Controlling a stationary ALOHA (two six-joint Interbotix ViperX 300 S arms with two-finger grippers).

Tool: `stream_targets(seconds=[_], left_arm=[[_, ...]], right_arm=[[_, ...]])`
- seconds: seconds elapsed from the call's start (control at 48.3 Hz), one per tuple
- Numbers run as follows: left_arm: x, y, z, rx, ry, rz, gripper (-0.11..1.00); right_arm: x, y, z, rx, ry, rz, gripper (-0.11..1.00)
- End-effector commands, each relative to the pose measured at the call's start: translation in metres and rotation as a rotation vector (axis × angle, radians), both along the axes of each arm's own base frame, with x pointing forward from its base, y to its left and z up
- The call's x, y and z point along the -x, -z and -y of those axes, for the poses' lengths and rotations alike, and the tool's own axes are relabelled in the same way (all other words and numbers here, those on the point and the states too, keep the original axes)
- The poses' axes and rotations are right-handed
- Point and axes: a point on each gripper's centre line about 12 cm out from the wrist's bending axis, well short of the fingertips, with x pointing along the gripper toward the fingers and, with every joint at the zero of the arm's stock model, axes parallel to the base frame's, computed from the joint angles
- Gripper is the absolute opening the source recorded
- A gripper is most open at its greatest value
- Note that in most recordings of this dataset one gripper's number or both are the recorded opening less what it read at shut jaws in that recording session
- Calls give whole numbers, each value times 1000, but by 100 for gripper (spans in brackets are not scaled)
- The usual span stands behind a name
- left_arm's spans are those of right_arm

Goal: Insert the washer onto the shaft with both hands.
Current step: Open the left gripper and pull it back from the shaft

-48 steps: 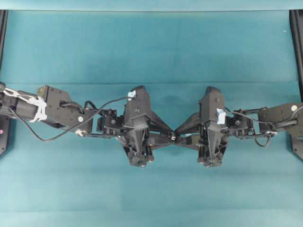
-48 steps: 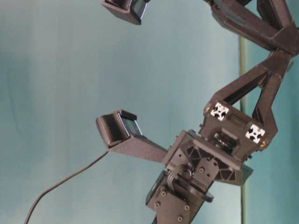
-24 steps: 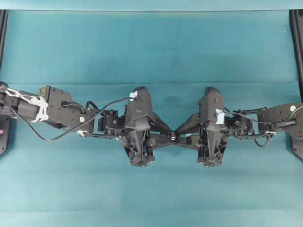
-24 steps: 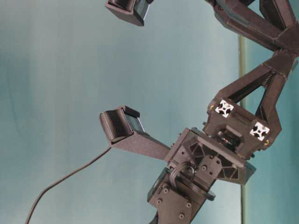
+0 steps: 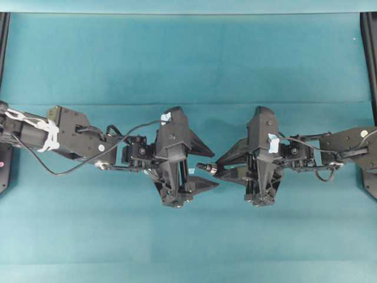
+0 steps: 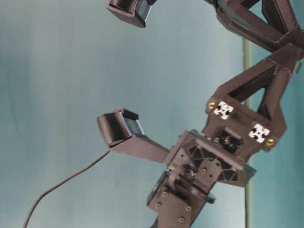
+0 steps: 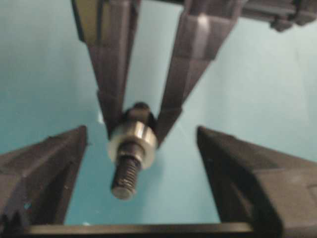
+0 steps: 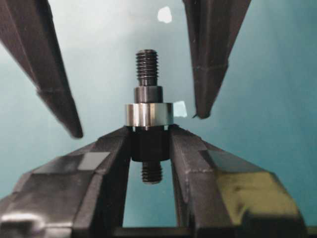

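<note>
My right gripper is shut on the thick dark body of the shaft, held above the teal table. The washer, a shiny grey ring, sits around the shaft against the right fingertips. The thinner threaded end sticks out beyond it. My left gripper is open and empty, one finger on each side of the threaded end without touching. In the left wrist view the washer and the shaft's threaded end point at the camera between my open left fingers.
Teal cloth covers the table. Black frame rails stand at the left and right edges. A black cable hangs along the left arm. The table-level view shows arm links, the grippers, a cable and two wrist cameras.
My left gripper has opened: its fingertips, which met the right gripper's at the shaft, have spread apart. The washer stays on the shaft. The right gripper has barely moved.
</note>
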Motion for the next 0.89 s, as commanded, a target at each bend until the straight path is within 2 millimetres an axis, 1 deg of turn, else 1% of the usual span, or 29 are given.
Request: stream_targets(seconds=[0.0,0.29,0.414,0.538,0.683,0.87], left_arm=[[0,-13,-1,-16,8,36,91],[7,-17,-1,-62,29,-1,92],[11,-29,-1,-103,50,4,91],[20,-38,-2,-144,71,-20,91],[34,-38,-1,-163,87,-70,91],[49,-44,-2,-167,89,-71,91]], right_arm=[[-5,-8,0,3,-2,31,0],[-4,-8,0,4,-2,29,0],[-4,-7,0,2,-2,28,0],[-4,-7,0,4,-2,28,0],[-3,-7,0,4,-4,28,0],[-3,-7,0,5,-5,28,0]])
